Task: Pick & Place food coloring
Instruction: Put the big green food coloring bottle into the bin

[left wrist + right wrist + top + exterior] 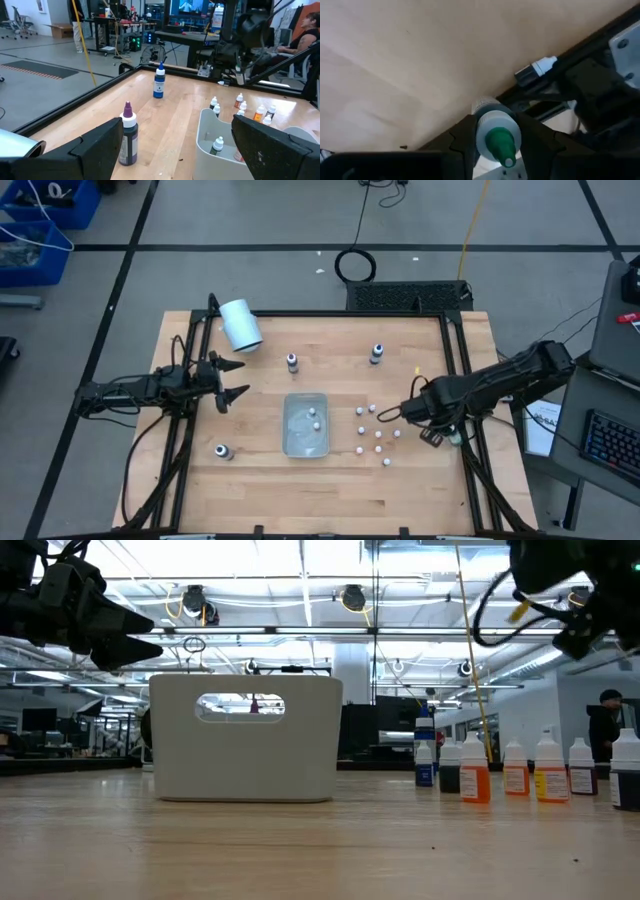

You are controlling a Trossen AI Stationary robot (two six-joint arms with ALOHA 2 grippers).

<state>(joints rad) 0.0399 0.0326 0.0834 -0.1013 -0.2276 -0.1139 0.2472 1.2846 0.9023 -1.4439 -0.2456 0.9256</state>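
Wooden table (250,480): two small food coloring bottles (317,418) lie in the clear rectangular plastic tray (290,442); many remain outside. A green-tipped bottle (496,131) is clamped by the right gripper (495,137). Left gripper (232,380) is spread, empty.

Left claw (177,150) open above counter (175,115); purple-capped bottle (128,134) and blue bottle (159,81) upright beside white tray (210,145).

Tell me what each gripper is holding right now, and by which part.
The right gripper clamps a green-tipped food coloring bottle around its body, just below the cap. The left gripper is open and empty.
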